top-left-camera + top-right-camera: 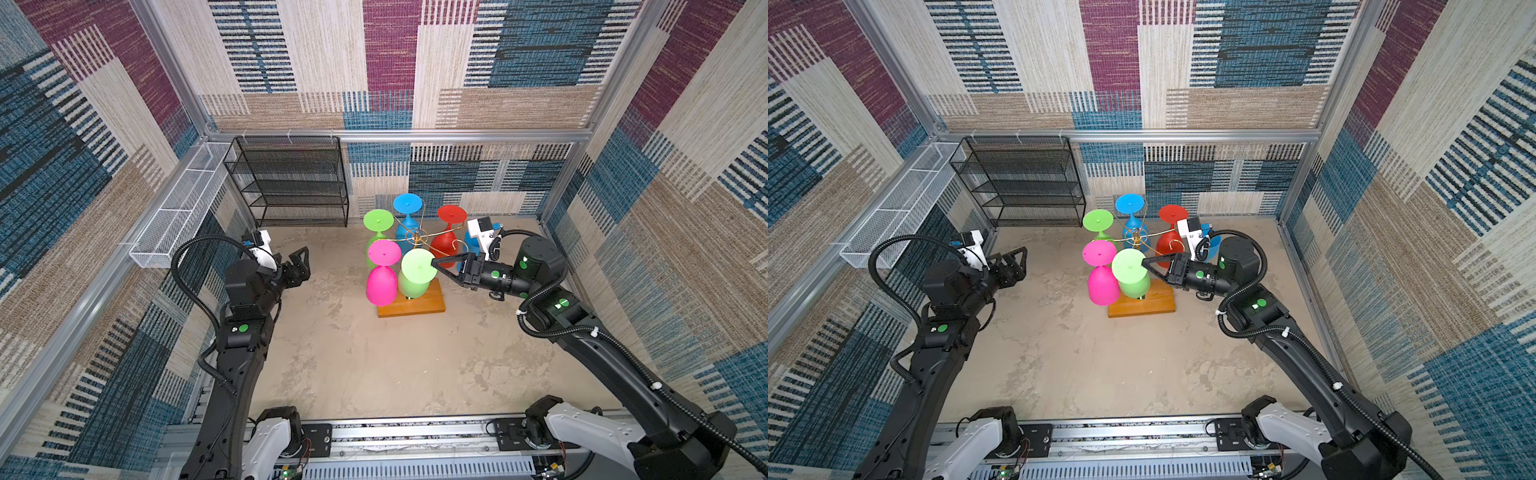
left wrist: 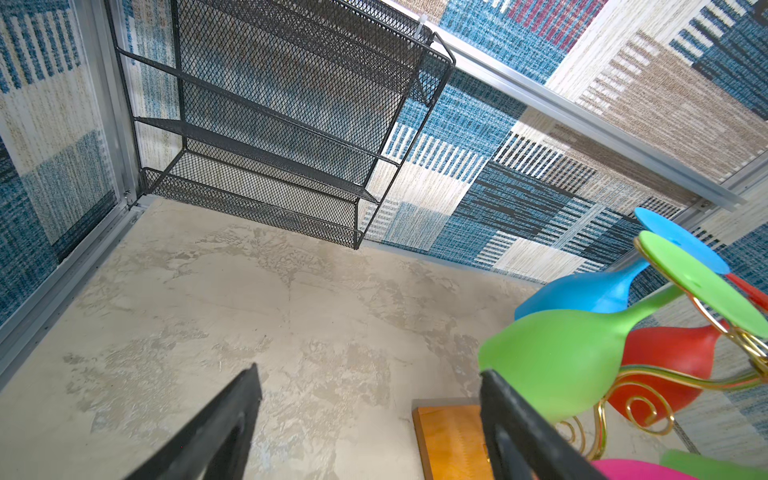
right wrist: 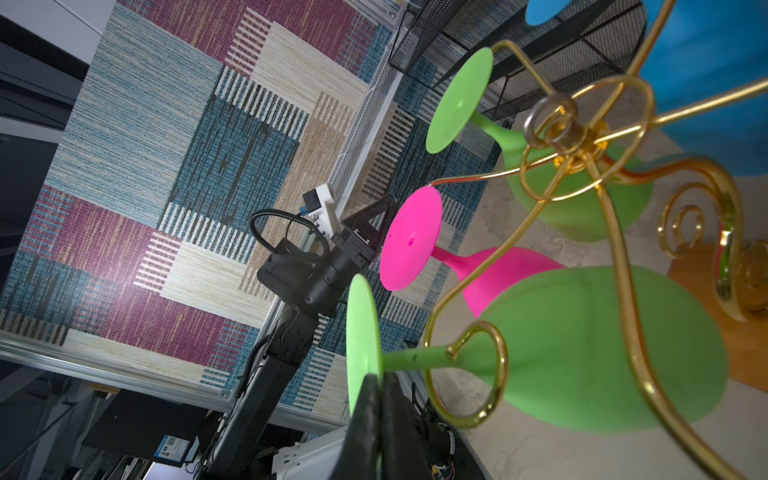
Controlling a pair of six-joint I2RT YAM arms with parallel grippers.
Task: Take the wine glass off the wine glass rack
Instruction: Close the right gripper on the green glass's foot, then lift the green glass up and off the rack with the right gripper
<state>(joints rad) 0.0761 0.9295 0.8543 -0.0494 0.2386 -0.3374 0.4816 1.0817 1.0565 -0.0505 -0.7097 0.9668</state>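
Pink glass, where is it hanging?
In both top views the pink glass hangs upside down at the rack's front left, beside the light green glass.

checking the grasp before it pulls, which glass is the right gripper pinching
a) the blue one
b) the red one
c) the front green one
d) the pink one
c: in the right wrist view the right gripper has its fingertips closed on the rim of the round foot of the front green glass; both top views show the tips at that same foot.
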